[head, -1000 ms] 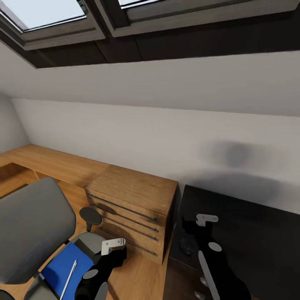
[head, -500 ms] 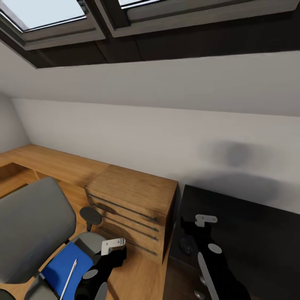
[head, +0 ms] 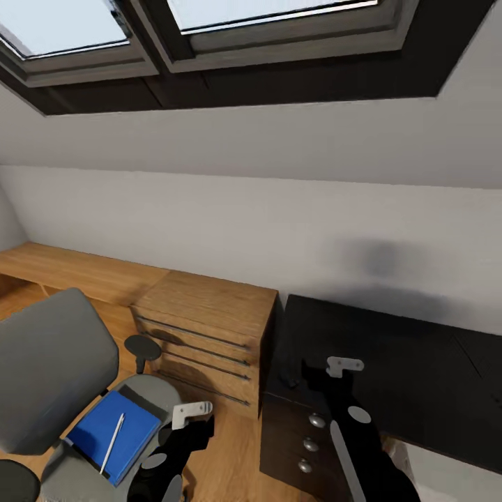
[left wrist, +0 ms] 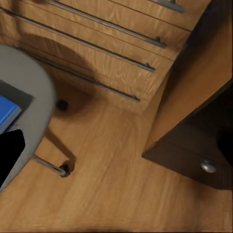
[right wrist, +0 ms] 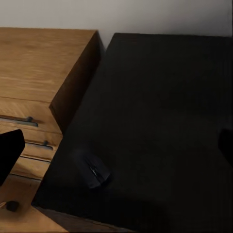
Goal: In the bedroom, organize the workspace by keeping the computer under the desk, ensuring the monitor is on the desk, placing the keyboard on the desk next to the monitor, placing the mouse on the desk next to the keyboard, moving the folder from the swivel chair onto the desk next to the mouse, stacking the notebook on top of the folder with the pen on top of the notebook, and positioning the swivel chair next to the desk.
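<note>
Desk (head: 411,362): black top, bare under the right arm apart from the mouse; black drawers with round silver knobs below. No monitor or keyboard lies on the stretch in view.
Swivel chair (head: 52,366): grey, well apart from the desk with the wooden drawer cabinet (head: 206,335) between; it sits just beside the left arm, on its outer side.
Folder (head: 111,434): bright blue, flat on the chair seat, close beside the left gripper's fingers and lower than them; a corner of it shows in the left wrist view (left wrist: 7,111).
Pen (head: 113,442): thin pale stick lying on the folder, tilted along its length. I cannot make out a notebook.
Mouse (right wrist: 92,171): small, black, on the desk near its front corner, ahead of the right gripper's fingers and not touched.
Left gripper (head: 192,413): hangs above the plank floor between chair and cabinet; whether its fingers are apart or together I cannot tell.
Right gripper (head: 345,364): hovers over the desk's near edge; the dark finger edges at both sides of the right wrist view suggest the fingers stand apart, holding nothing.
Risk, folder: lifting it with the pen loose on top would likely roll the pen off onto seat or floor.
Risk, chair: a push from the left arm while reaching down would roll it away on its casters.
Risk, mouse: black on black, easy to knock off the edge with a sweeping right arm.
</note>
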